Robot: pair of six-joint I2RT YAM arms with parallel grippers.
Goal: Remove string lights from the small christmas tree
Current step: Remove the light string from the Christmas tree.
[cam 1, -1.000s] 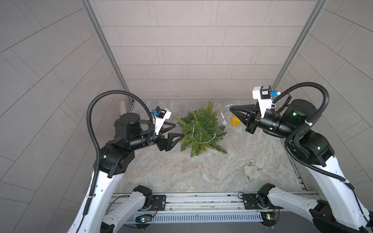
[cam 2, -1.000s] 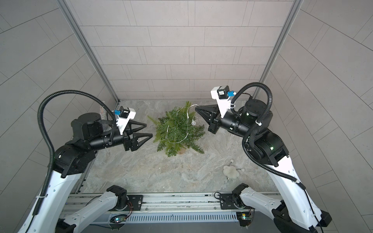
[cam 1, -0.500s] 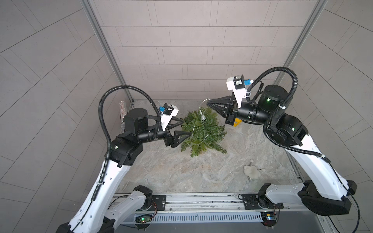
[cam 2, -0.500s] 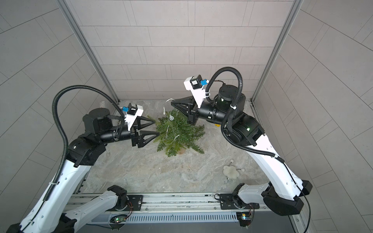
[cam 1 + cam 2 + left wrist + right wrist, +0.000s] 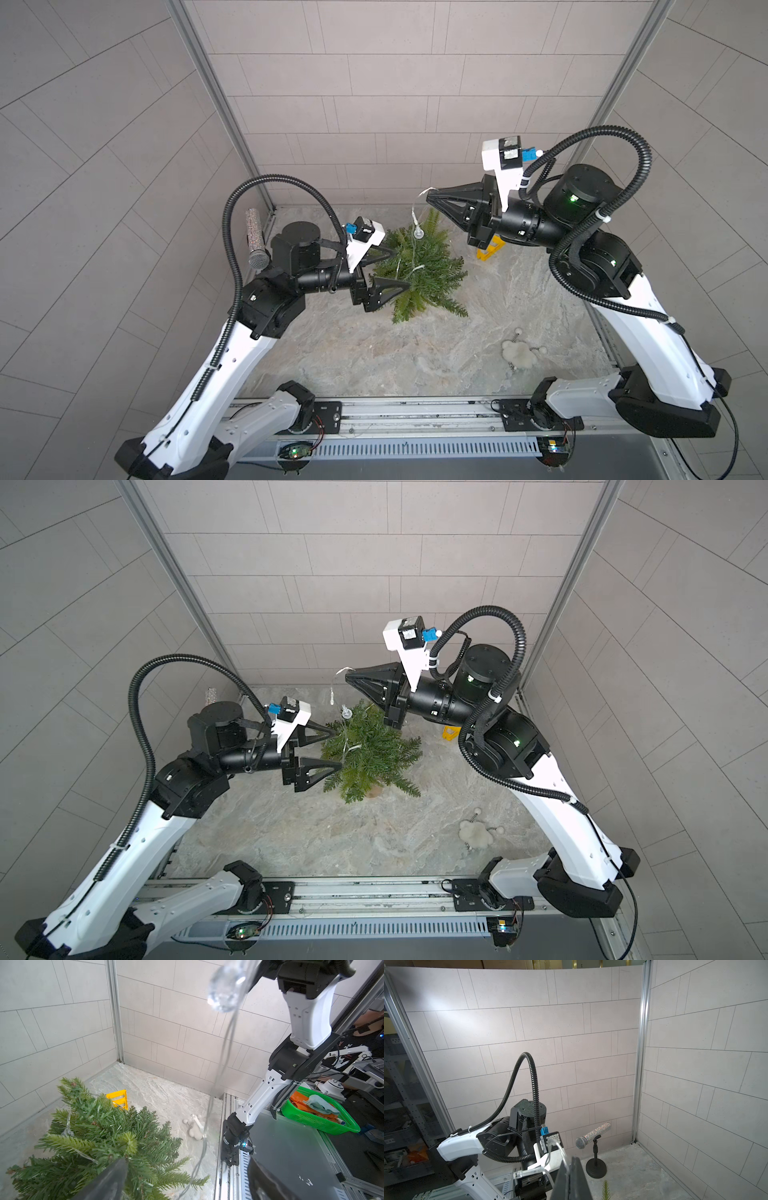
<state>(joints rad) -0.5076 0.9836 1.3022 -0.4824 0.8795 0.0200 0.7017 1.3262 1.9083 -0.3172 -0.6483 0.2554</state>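
Note:
The small christmas tree (image 5: 428, 274) (image 5: 374, 758) stands upright at the back middle of the stone floor. The string lights (image 5: 415, 216) (image 5: 333, 690) rise as a thin wire with a clear bulb from the branches to my right gripper (image 5: 430, 197) (image 5: 348, 677). That gripper is shut on the wire above the treetop. In the right wrist view the wire (image 5: 558, 1148) leaves the closed jaws (image 5: 571, 1167). My left gripper (image 5: 399, 269) (image 5: 337, 750) is open at the tree's left side. In the left wrist view its open fingers (image 5: 187, 1180) flank needles (image 5: 99, 1136) and hanging wire (image 5: 220, 1064).
A yellow plastic triangle (image 5: 488, 251) (image 5: 118, 1098) lies to the right of the tree under the right arm. A white pom-pom keychain (image 5: 517, 353) (image 5: 476, 833) lies at the front right. A glittery microphone on a stand (image 5: 255, 241) (image 5: 592, 1133) stands in the back left corner.
My right gripper rose and swung left over the treetop, drawing the wire up with it. My left gripper moved in against the tree's left side and opened wider.

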